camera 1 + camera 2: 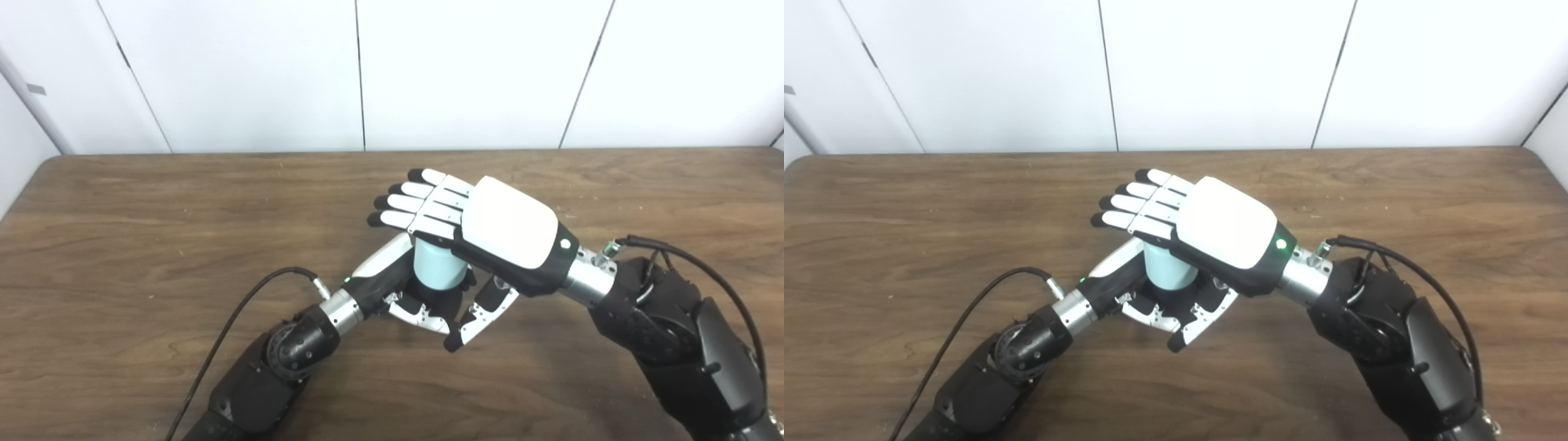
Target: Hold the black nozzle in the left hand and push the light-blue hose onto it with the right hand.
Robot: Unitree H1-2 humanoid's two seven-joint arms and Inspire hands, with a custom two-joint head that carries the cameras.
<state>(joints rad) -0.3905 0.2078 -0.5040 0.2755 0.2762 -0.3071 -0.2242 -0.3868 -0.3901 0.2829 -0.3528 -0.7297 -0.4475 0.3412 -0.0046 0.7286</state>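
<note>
A short light-blue hose (436, 268) stands upright near the middle of the wooden table (153, 214). My left hand (392, 278) is wrapped around its lower end. A dark part below the hose, which looks like the black nozzle (440, 295), is mostly hidden by those fingers. My right hand (490, 226) lies flat, palm down, on top of the hose. Its fingers (416, 202) are straight and stretched past the hose to the left, and its thumb (484, 312) hangs down in front. The hose's top end is covered by the palm.
A black cable (245, 306) runs from my left wrist down to the picture's bottom edge. Another cable (704, 269) loops over my right forearm. White wall panels stand behind the table's far edge (367, 152).
</note>
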